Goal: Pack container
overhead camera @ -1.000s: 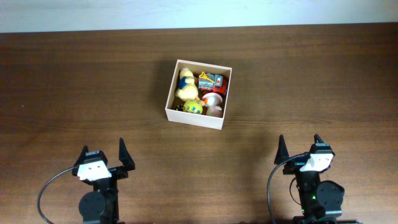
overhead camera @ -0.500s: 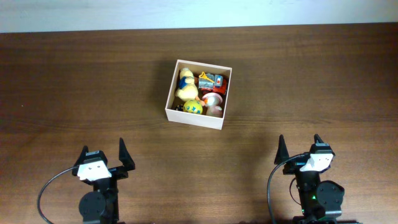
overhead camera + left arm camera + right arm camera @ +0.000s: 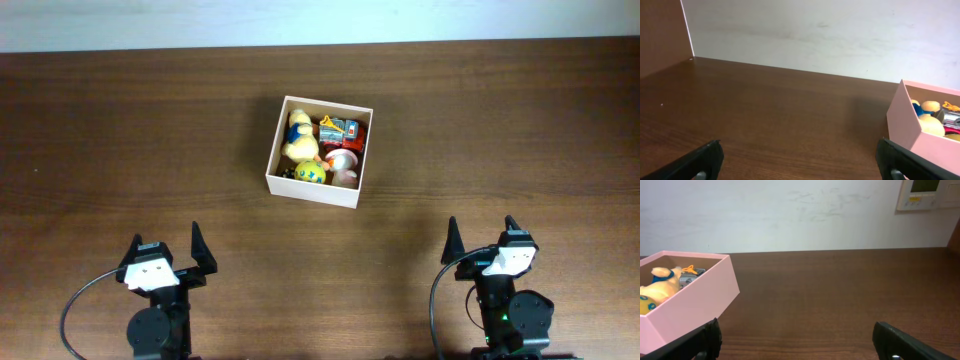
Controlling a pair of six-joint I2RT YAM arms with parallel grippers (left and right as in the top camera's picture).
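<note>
Packing looks finished: toys [image 3: 320,150] lie in the container [image 3: 312,190], mid-surface [image 3: 500,120]. Left gripper [image 3: 166,240] and right gripper [image 3: 481,232] sit spread and empty by the near edge. Probably no next move is needed.

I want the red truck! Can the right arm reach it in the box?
Probably yes: the red toy truck lies uncovered in the open-topped pink cardboard box, and only brown wooden table separates it from the open right tool.
</note>
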